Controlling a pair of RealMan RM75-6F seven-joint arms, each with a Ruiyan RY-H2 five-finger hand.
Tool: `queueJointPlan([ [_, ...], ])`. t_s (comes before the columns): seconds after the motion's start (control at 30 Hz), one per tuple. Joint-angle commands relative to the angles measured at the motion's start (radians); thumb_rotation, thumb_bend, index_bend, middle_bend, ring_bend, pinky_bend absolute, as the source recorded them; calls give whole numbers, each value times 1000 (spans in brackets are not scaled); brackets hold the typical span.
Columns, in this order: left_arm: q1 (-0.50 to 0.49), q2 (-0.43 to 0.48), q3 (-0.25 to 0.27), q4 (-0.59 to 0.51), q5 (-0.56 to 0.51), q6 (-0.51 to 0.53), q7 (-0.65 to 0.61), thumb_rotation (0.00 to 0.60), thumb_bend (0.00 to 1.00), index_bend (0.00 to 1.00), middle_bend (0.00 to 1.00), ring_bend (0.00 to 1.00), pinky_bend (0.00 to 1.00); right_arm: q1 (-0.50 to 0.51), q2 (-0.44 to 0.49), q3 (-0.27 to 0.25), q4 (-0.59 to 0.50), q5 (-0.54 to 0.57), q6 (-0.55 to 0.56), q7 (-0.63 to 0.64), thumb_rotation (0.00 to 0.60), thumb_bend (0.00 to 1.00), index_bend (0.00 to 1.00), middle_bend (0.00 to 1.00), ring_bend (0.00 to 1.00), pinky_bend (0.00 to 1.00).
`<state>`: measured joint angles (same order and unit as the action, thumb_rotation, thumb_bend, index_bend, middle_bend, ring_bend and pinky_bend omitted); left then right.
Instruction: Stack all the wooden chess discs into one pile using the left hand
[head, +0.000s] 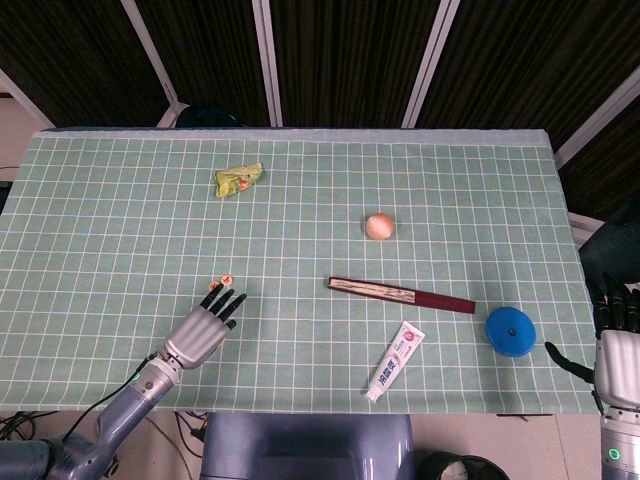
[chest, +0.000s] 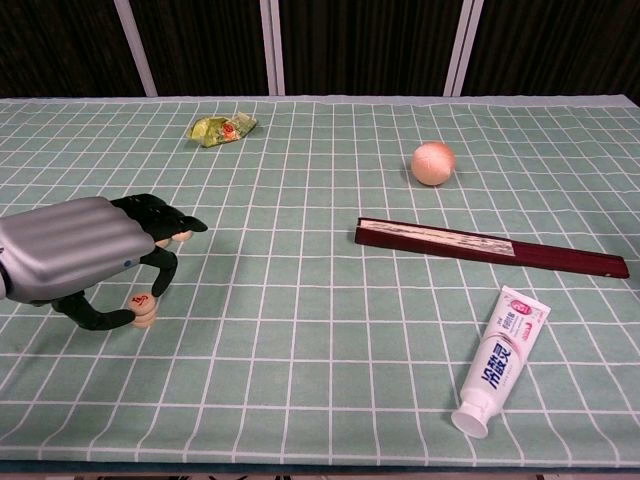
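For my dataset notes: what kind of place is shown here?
Probably a robot test bench indoors: a table with a green grid cloth, unrelated items like a toothpaste tube and a folded fan, and dark slatted panels behind.
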<state>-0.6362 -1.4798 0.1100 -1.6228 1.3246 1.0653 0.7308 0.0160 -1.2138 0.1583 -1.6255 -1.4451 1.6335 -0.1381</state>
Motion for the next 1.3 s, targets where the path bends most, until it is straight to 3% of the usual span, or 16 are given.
queueJointPlan([
  [0.03,3,-4,-3,3,3,-1,5,600,311,500,8,0,0,0,0,1,0,1,1,0,600,232,92,13,0,0],
  [1.3,34,7,-24,-2,24,-21,28,600,310,449,6,0,0,0,1,-1,-3,2,-3,0,600,232,92,13,0,0],
])
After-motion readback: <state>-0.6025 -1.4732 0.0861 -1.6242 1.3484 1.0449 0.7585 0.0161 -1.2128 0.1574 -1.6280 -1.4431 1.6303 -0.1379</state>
